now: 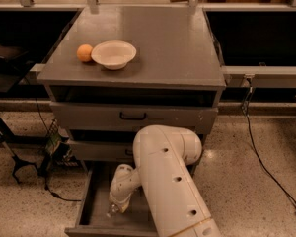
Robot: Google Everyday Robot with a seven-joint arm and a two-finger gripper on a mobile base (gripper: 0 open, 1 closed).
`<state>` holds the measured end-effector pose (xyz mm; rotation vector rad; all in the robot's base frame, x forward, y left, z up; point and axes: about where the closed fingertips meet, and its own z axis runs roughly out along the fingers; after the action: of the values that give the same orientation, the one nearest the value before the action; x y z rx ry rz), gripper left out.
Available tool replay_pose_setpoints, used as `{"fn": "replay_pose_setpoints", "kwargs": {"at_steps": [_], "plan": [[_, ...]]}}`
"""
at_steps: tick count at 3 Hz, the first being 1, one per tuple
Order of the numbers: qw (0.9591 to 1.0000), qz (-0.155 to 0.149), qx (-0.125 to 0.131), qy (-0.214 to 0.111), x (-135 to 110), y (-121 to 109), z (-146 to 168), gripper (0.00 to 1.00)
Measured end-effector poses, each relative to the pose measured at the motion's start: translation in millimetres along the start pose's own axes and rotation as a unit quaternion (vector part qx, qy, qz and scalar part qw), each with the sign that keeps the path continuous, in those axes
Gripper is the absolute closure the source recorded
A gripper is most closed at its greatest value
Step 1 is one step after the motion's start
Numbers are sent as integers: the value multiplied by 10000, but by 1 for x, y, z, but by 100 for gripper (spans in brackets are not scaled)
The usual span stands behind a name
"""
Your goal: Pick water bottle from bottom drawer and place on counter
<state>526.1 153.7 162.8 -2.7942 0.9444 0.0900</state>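
Camera view from above: the grey desk (177,38) fills the upper half, and the white arm (172,181) bends from the lower edge down into the open bottom drawer (89,216). On the desk sit a white bowl (113,54) and, just beside it, an orange (84,53). The claw (117,201) points down inside the drawer; whether it is open or closed cannot be told. The water bottle (111,211) shows as a clear glint directly under the claw, low in the drawer.

Warm, dim overhead light puts a soft sheen on the counter (177,43) toward twelve o'clock, while the bays (256,38) at ten and two o'clock are black. The gripper (116,209), at seven o'clock, sits in the shadowed bottom drawer (96,214).
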Motion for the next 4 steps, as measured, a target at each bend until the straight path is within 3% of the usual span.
{"fn": "replay_pose_setpoints", "kwargs": {"at_steps": [1,2,4], "plan": [[9998,-209,11,-23,-11,7,-50,100],[9990,-427,36,150,-23,19,-119,100],[9959,-400,-208,782,-33,68,-259,100]]}}
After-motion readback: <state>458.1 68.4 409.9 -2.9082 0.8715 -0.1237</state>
